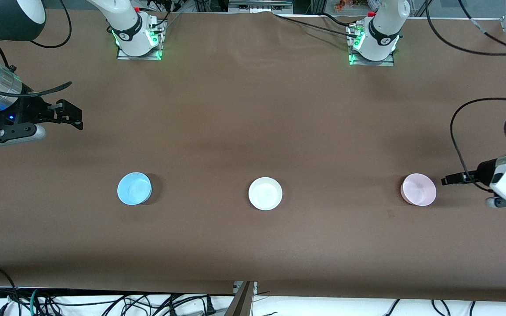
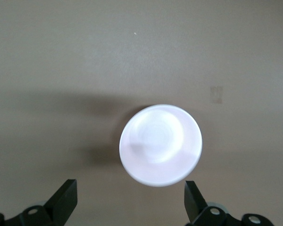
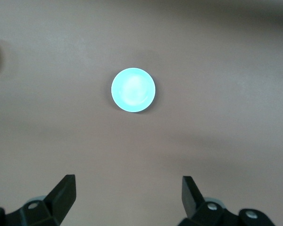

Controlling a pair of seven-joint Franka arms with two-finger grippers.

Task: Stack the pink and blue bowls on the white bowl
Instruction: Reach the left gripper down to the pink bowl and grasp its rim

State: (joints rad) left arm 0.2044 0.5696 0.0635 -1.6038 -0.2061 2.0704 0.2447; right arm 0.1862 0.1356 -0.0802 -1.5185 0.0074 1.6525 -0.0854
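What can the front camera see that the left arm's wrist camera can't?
Only the front view shows the blue bowl, the white bowl in the middle of the row, both arm bases and the right gripper, open and up in the air toward the right arm's end of the table. Only the left wrist view shows the left gripper's two fingers spread wide apart, with the bowl close up. Both show the pink bowl, the brown table and the left gripper, which sits right beside the pink bowl.
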